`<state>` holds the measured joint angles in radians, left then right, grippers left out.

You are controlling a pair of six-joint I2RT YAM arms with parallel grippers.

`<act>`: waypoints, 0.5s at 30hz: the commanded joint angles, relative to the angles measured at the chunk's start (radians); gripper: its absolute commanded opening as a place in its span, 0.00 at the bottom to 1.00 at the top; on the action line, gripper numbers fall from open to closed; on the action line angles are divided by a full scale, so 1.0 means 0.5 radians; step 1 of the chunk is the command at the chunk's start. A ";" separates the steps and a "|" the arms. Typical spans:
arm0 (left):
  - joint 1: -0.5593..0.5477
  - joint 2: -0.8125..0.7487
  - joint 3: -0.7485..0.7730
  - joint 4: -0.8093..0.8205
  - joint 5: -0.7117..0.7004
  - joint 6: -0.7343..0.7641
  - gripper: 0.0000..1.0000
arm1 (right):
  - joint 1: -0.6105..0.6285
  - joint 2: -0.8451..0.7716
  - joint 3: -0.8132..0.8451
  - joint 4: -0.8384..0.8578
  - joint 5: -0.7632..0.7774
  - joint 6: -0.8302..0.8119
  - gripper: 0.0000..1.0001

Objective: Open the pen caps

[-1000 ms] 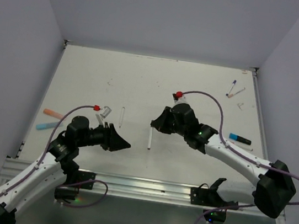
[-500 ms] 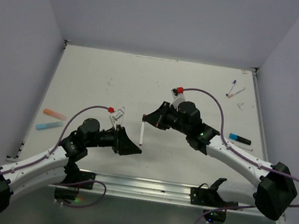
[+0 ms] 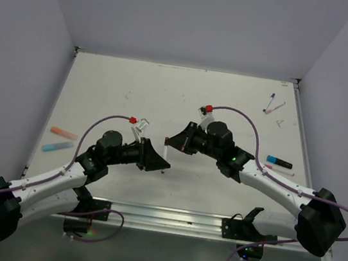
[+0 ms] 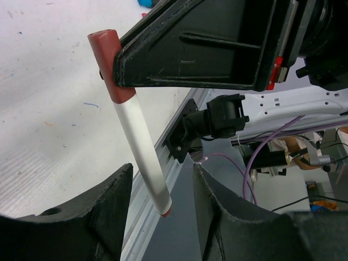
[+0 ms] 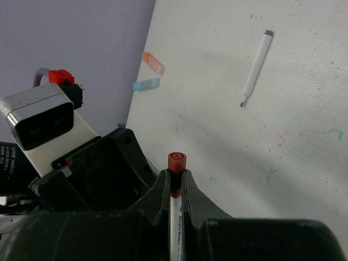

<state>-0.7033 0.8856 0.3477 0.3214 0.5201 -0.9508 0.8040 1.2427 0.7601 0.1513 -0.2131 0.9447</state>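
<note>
At the left edge of the surface (image 3: pixel 116 83), a salmon marker (image 3: pixel 63 133) and a pale blue marker (image 3: pixel 57 146) are lying side by side. Toward the middle, the left tool (image 4: pixel 163 171) is standing open, its fingers straddling the lower end of a white pen barrel (image 4: pixel 142 144) with a gap on each side. The right tool (image 5: pixel 175 176) is clamping shut on the dark red cap (image 5: pixel 176 161) at the barrel's top, holding it above the surface. Far right, a black marker (image 3: pixel 284 164) is lying flat, wearing its blue cap (image 3: pixel 272 160).
</note>
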 commanded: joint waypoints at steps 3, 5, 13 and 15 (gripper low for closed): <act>-0.011 0.017 0.059 0.118 0.015 -0.016 0.51 | -0.003 -0.037 -0.014 0.182 -0.043 0.049 0.00; -0.011 0.017 0.062 0.115 0.027 -0.013 0.45 | -0.003 -0.037 -0.026 0.213 -0.049 0.071 0.00; -0.011 0.042 0.105 0.081 0.086 0.015 0.00 | -0.006 -0.031 -0.054 0.271 -0.129 0.062 0.09; -0.011 0.033 0.124 0.039 0.089 0.049 0.00 | -0.003 -0.025 -0.054 0.268 -0.157 0.050 0.20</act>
<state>-0.6975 0.9123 0.3504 0.3080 0.5198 -0.9749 0.7986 1.2366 0.7334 0.2405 -0.2493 0.9691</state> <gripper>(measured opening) 0.090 0.168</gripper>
